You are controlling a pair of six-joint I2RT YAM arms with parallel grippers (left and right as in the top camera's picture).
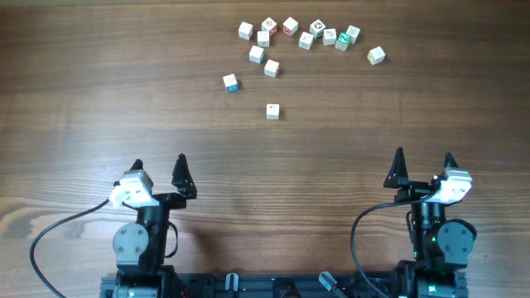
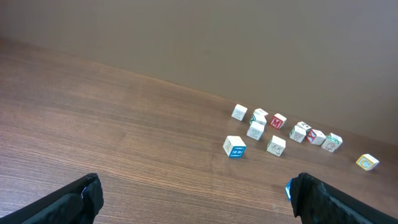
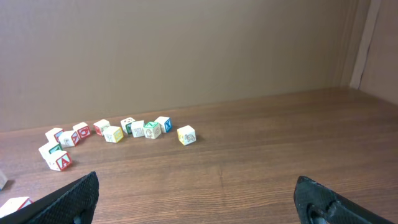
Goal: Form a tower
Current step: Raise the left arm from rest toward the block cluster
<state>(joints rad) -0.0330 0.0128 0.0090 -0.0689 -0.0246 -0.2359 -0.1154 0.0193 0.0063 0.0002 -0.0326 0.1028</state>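
Several small whitish wooden cubes with coloured marks lie singly at the far side of the table, most in a loose row (image 1: 317, 33). No tower is in view; none of the cubes is stacked. One cube with a blue face (image 1: 230, 82) (image 2: 234, 147) and a lone cube (image 1: 272, 111) lie nearest the arms. A yellowish cube (image 1: 376, 55) (image 3: 186, 135) ends the row on the right. My left gripper (image 1: 159, 162) (image 2: 196, 186) and right gripper (image 1: 423, 157) (image 3: 198, 186) stand open and empty near the front edge, far from the cubes.
A brown wall (image 3: 186, 56) rises behind the table's far edge. Bare wooden tabletop (image 1: 273, 182) stretches between the grippers and the cubes. Black cables (image 1: 50, 232) trail from both arm bases at the front.
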